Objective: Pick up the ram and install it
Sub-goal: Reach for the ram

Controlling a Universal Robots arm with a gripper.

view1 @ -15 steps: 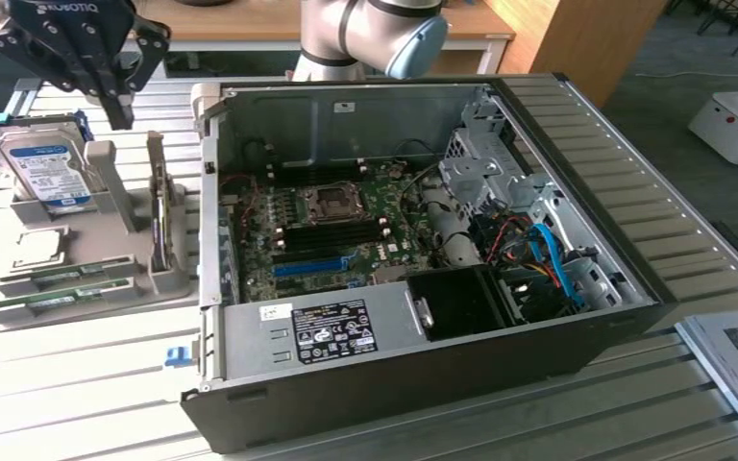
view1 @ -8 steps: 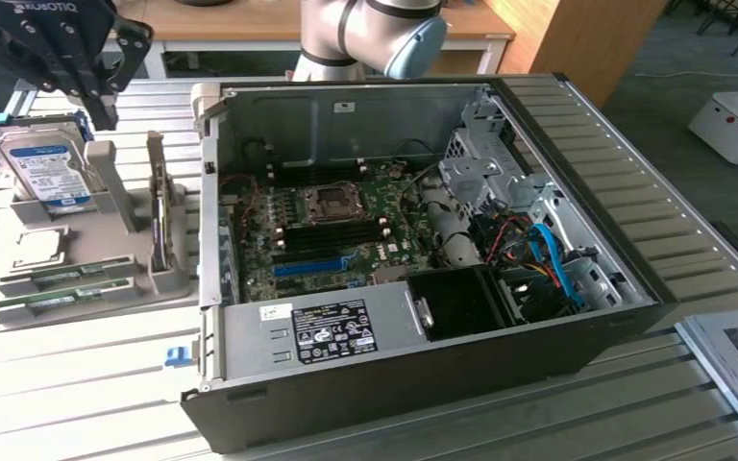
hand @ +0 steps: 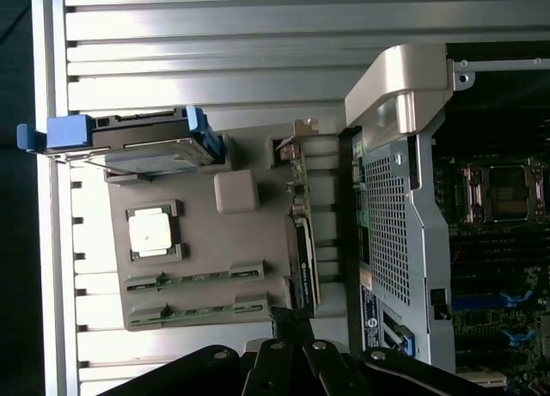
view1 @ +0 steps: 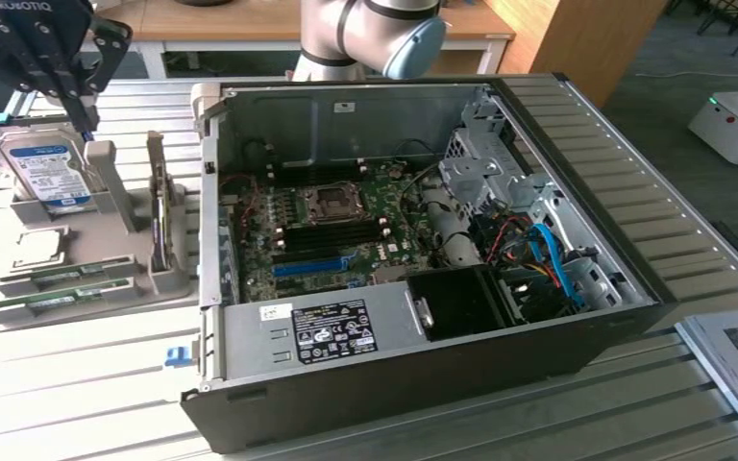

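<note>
Ram [hand: 193, 278] flat in tray [hand: 206, 241], long axis pointing at case [view1: 343, 384]; my gripper [hand: 288, 327] hangs high near drive [view1: 49, 168], well apart, fingers pressed together, empty.

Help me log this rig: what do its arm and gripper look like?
The arm is a silver-grey tube with a pale blue joint cap. The gripper is black, with white lettering on its body and silver bolts on its links.

A grey holder [hand: 206, 246] lies on a slatted table [hand: 215, 52], just beside an open computer case [hand: 395, 233]. In the holder are a hard drive [hand: 142, 147] in a blue bracket, a square processor chip [hand: 153, 233], a green ram stick [hand: 198, 278], a second green stick [hand: 204, 310] alongside it, and an upright card [hand: 302, 250].
</note>
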